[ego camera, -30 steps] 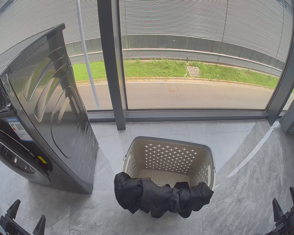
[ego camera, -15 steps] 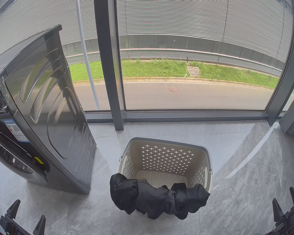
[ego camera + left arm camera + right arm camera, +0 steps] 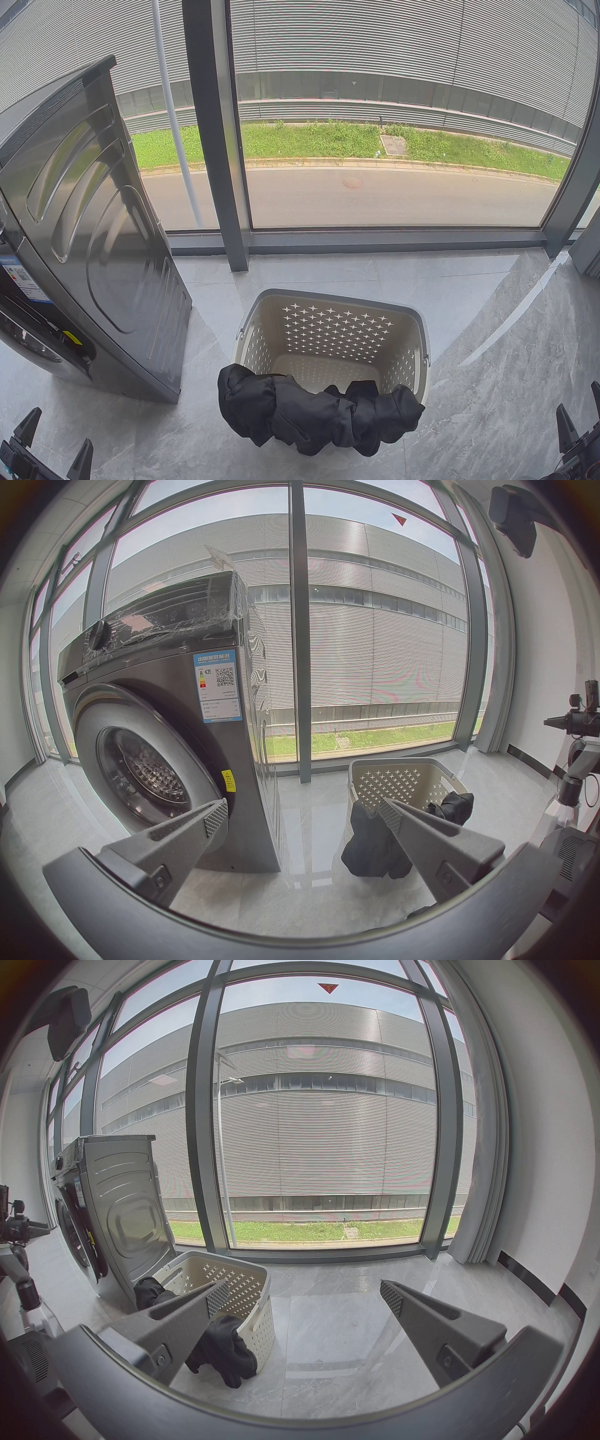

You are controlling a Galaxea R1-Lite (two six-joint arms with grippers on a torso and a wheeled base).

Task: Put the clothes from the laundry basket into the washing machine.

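Laundry basket (image 3: 333,296) – cream plastic, rectangular with rounded corners and a grey rim. Its walls and bottom are perforated with small star-shaped holes. It stands upright on the floor (image 3: 500,350), toward the floor's window edge and apart from it.

Clothes (image 3: 319,415) – one bunched black garment, matte and creased into rope-like folds. It lies draped along the basket's rim on the side away from the window. One end hangs down the outer wall at the corner nearest the machine. The rest of the basket's interior shows bare plastic.

Washing machine (image 3: 94,250) – dark grey metal cabinet with a glossy side panel pressed into curved ribs. It stands on the floor to the left of the basket, near but not touching it. In the left wrist view its front has a round porthole showing a perforated steel drum, a label, and clear film over the control panel.

Floor: polished grey marbled stone tiles.

Left pincer (image 3: 302,808) – low at the left, fingers spread wide, gripping nothing.

Right pincer (image 3: 303,1288) – low at the right, fingers likewise spread, gripping nothing. Both are well apart from the basket.
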